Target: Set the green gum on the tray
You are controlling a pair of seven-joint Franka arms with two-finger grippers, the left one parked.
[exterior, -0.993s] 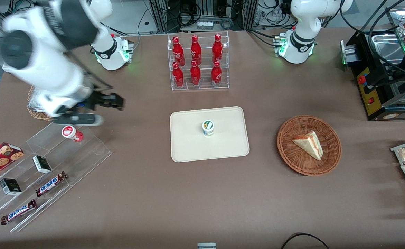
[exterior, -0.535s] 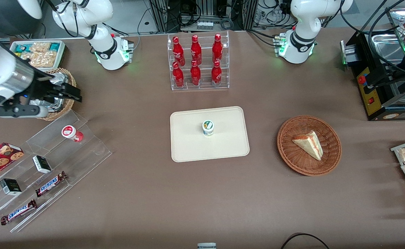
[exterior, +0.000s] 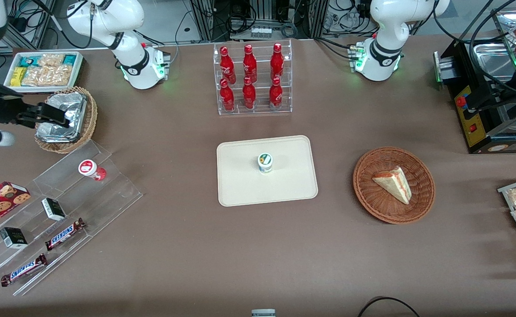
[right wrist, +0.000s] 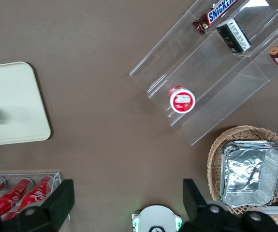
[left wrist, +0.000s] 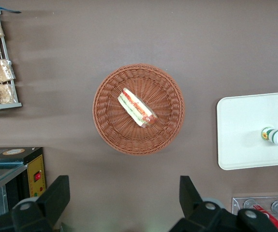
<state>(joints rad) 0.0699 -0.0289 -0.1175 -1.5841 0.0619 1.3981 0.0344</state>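
Task apparently complete: in the middle of the front frame, on the tray (exterior: pixel 240 185), the green gum (exterior: pixel 265 162), upright and clear of the rim on every edge. At the frame's edge toward the working arm's end, the gripper (exterior: pixel 57 115), raised above the wicker basket (exterior: pixel 91 110) and well apart from the tray; jaws spread wide in the right wrist view, with nothing between them. Little left to spoil, judging from this. Possible trouble only from a jolt to the table (exterior: pixel 174 246): a narrow, tall cylinder on smooth plastic, easy to topple, then free to roll, with only a low rim to stop it. Likewise from a low sweep of the arm: risk of clipping the red-and-white bottle (exterior: pixel 91 169) on the clear acrylic stepped stand (exterior: pixel 108 193), or of denting the crinkled foil container (exterior: pixel 64 116) in the basket. As to surfaces: matte cream plastic with rounded corners for the tray; glossy green-and-white label and round white lid for the gum; tight brown weave for the basket; flat dull brown for the table.
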